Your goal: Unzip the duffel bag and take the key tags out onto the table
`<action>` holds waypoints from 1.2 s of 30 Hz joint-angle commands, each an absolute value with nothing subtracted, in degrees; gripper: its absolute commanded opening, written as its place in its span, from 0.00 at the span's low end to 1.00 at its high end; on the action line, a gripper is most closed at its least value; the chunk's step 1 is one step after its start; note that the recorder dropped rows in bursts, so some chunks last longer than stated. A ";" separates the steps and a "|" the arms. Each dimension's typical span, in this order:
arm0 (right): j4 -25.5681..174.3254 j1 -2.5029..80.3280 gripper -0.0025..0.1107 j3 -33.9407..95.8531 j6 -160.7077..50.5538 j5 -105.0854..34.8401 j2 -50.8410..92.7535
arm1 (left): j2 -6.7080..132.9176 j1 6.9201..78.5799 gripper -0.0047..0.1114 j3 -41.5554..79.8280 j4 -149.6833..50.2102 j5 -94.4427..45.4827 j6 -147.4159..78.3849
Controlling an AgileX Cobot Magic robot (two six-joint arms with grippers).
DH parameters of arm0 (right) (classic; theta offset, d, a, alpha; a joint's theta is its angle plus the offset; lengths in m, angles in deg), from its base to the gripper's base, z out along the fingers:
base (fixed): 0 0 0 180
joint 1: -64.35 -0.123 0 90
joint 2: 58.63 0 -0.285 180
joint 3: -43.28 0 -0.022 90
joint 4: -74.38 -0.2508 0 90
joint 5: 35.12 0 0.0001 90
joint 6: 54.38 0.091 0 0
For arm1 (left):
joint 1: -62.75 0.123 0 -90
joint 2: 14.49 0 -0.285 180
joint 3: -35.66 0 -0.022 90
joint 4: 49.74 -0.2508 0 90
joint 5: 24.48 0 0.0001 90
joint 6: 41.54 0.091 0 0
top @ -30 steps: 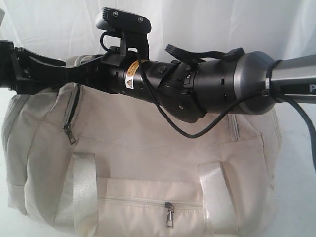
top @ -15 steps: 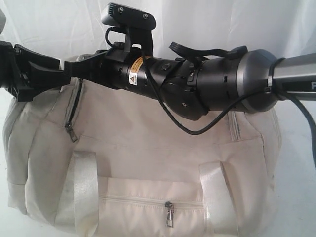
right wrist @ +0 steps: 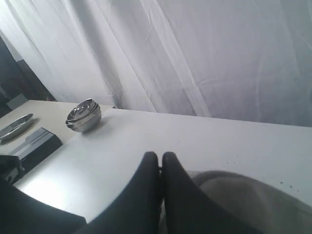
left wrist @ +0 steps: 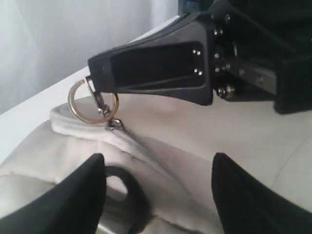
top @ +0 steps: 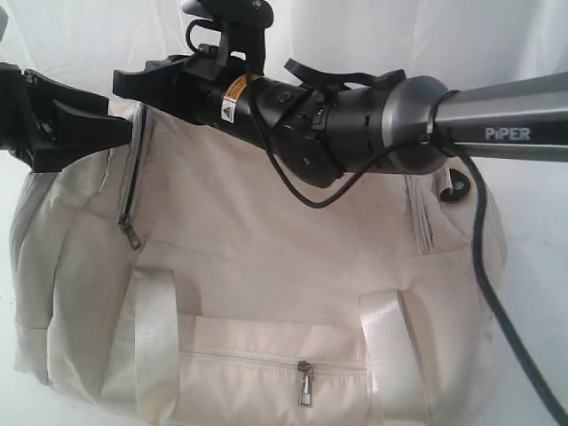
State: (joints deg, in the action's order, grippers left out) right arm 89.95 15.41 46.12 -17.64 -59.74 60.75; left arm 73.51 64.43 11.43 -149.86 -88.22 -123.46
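Right gripper pinches the brass ring pull atop duffel bag

The word "PiPER" stands in white letters on the silver-grey tube of the right arm, at the right side of the scene. Further left on the same arm, its black wrist part carries a small yellow and white warning label with a triangle sign. The print on it is too small to read.

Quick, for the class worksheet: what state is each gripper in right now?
Left gripper: open, holding nothing.
Right gripper: closed on the brass ring zipper pull.
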 commanded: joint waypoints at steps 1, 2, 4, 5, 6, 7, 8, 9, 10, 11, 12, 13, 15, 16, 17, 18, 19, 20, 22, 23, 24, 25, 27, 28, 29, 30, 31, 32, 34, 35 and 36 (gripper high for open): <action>89.61 16.38 0.02 52.43 -17.86 -59.92 64.22 | 72.86 63.95 0.61 11.11 -149.68 -78.48 -123.99; 89.61 16.38 0.02 53.51 -17.86 -59.01 64.89 | 72.86 63.73 0.61 11.11 -149.68 -76.73 -123.99; 89.61 16.38 0.02 55.36 -17.86 -57.55 65.92 | 72.86 63.47 0.61 11.11 -149.68 -74.95 -122.72; 89.61 16.38 0.02 56.10 -18.09 -56.85 66.05 | 72.86 63.14 0.61 11.11 -149.68 -74.12 -121.54; 89.61 16.38 0.02 56.66 -18.21 -56.53 66.33 | 72.86 62.86 0.61 11.11 -149.68 -73.85 -121.04; 89.61 16.38 0.02 57.26 -18.21 -56.38 66.44 | 72.86 62.49 0.61 11.11 -149.68 -73.54 -120.68; 89.61 16.38 0.02 57.85 -18.21 -56.23 66.54 | 72.86 62.00 0.61 11.11 -149.68 -73.09 -120.07; 89.61 16.38 0.02 58.14 -18.21 -55.94 66.54 | 72.86 61.33 0.61 11.11 -149.68 -72.69 -119.97; 89.61 16.38 0.02 58.58 -18.21 -55.83 66.54 | 72.86 60.77 0.61 11.11 -149.68 -72.20 -119.82; 89.61 16.38 0.02 59.05 -18.21 -55.70 66.54 | 72.97 59.80 0.61 11.11 -149.68 -71.08 -119.01; 89.61 16.41 0.02 59.35 -18.21 -55.58 66.54 | 73.10 59.10 0.61 11.11 -149.68 -70.37 -118.44; 89.61 16.41 0.02 59.74 -18.21 -55.46 66.54 | 73.34 58.42 0.61 11.11 -149.68 -69.35 -117.87; 89.61 16.41 0.02 60.61 -18.30 -54.44 66.58 | 74.39 57.00 0.61 11.11 -148.45 -67.81 -116.09; 89.61 16.41 0.02 60.83 -18.30 -53.80 66.58 | 74.97 56.55 0.61 11.11 -146.60 -66.89 -115.71; 89.82 16.41 0.02 60.93 -18.30 -53.25 66.58 | 75.57 56.28 0.61 11.11 -144.24 -66.18 -115.05; 89.96 16.41 0.02 60.93 -18.30 -53.13 66.58 | 76.03 56.28 0.61 11.11 -142.46 -66.16 -114.45; 90.39 16.41 0.02 60.93 -18.30 -52.79 66.58 | 76.55 56.28 0.61 11.11 -140.50 -66.16 -113.66; 91.07 16.41 0.02 60.93 -18.30 -52.19 66.58 | 76.91 56.28 0.61 11.11 -138.89 -66.16 -112.70; 91.62 16.41 0.02 60.93 -18.30 -51.81 66.58 | 77.39 56.28 0.60 11.11 -137.27 -66.30 -110.88; 92.03 16.41 0.02 60.93 -18.30 -51.77 66.58 | 77.68 56.28 0.59 11.11 -137.11 -66.30 -110.20; 92.03 16.41 0.02 60.93 -18.30 -51.77 66.58 | 77.93 56.28 0.58 11.11 -137.11 -66.30 -109.60; 92.03 16.41 0.02 60.93 -18.30 -51.77 66.58 | 78.31 56.28 0.55 11.11 -137.11 -66.18 -109.21; 92.03 16.41 0.02 60.93 -18.30 -51.77 66.58 | 78.95 56.28 0.45 11.11 -137.11 -65.86 -109.21; 92.03 16.41 0.02 60.93 -18.30 -51.77 66.58 | 79.18 56.28 0.41 11.11 -137.11 -65.57 -109.21; 92.03 16.41 0.02 60.93 -18.30 -51.77 66.58 | 79.41 56.28 0.35 11.11 -137.11 -65.10 -109.21; 92.03 16.41 0.02 60.93 -18.30 -51.77 66.58 | 79.54 56.28 0.29 11.11 -137.11 -64.84 -109.21; 92.03 16.41 0.02 60.93 -18.30 -51.77 66.58 | 79.70 56.28 0.25 11.11 -137.11 -64.57 -109.09; 92.03 16.41 0.02 60.93 -18.30 -51.66 66.58 | 79.75 56.28 0.19 11.11 -137.62 -64.12 -108.95; 92.03 16.69 0.02 60.93 -18.30 -51.67 66.58 | 79.75 56.28 0.12 11.11 -138.71 -63.47 -108.56; 92.15 16.96 0.02 60.93 -18.30 -51.67 66.58 | 79.75 56.28 0.09 11.11 -139.45 -63.35 -108.56; 92.15 17.10 0.02 60.93 -18.30 -51.67 66.58 | 79.75 56.28 0.07 11.11 -140.26 -63.21 -108.56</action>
